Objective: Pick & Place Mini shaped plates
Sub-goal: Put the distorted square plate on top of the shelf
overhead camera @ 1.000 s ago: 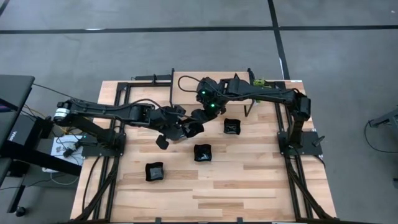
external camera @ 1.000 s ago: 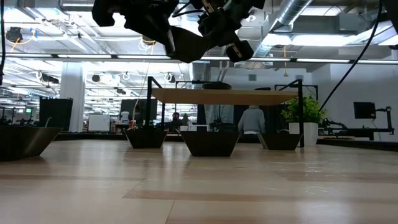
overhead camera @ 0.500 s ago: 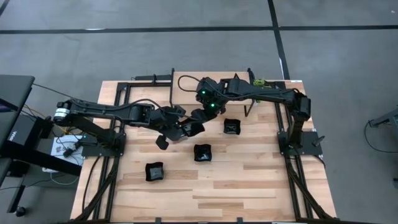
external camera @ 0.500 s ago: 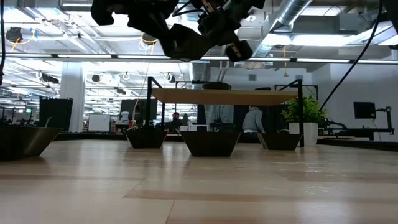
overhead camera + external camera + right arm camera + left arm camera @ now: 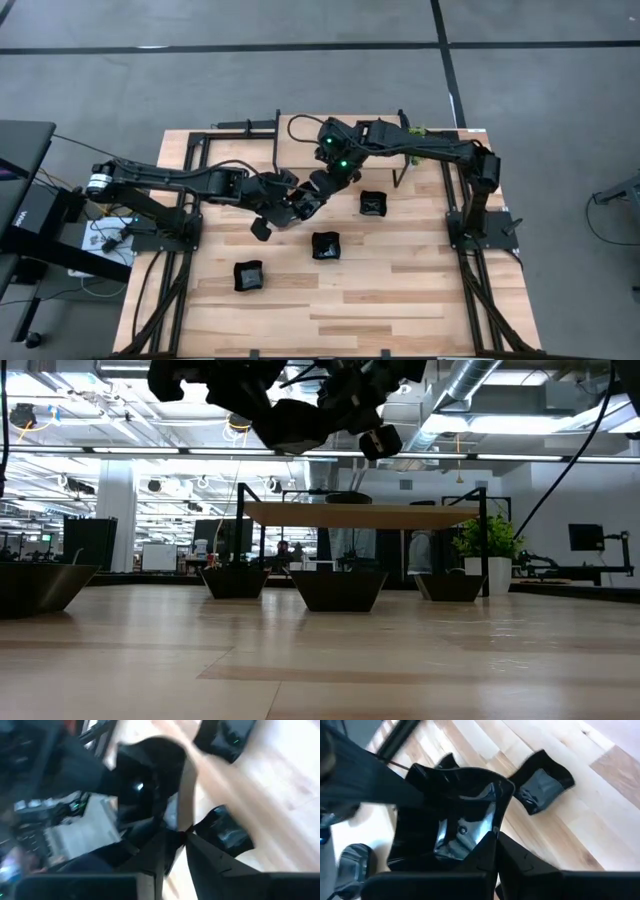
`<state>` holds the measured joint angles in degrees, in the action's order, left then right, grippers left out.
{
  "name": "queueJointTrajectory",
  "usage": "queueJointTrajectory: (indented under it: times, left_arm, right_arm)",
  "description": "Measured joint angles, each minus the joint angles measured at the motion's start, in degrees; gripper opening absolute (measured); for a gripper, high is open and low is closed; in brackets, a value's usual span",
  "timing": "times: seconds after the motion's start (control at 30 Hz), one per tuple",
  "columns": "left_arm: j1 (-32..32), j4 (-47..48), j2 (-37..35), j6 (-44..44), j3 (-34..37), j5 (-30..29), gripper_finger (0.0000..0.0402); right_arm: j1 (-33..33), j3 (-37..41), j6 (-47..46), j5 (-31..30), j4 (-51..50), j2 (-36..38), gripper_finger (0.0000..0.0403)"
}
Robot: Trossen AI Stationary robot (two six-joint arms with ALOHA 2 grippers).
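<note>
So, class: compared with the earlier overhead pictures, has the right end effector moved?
Yes, slightly. In the high view the right end effector is still over the same spot on the table, only a touch higher.

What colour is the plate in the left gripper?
Glossy black plate, clearest in the left wrist view.
</note>
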<state>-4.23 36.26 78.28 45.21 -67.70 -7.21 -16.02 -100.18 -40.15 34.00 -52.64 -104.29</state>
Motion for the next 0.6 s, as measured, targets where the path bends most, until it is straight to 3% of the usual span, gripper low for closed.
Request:
queueJointTrajectory:
  times: [0.2,0.6]
  left_arm:
    - [-0.2,4.8,0.0,0.0,0.0,-0.4,0.0009]
    - [-0.6,10.1,-2.9,-4.1,0.0,-3.9,0.0007]
  right_arm:
    - [-2.3,0.0,0.0,5.1,-0.1,0.4,0.0091]
    - [-5.9,0.0,5.4,0.1,-4.1,4.7,0.0093]
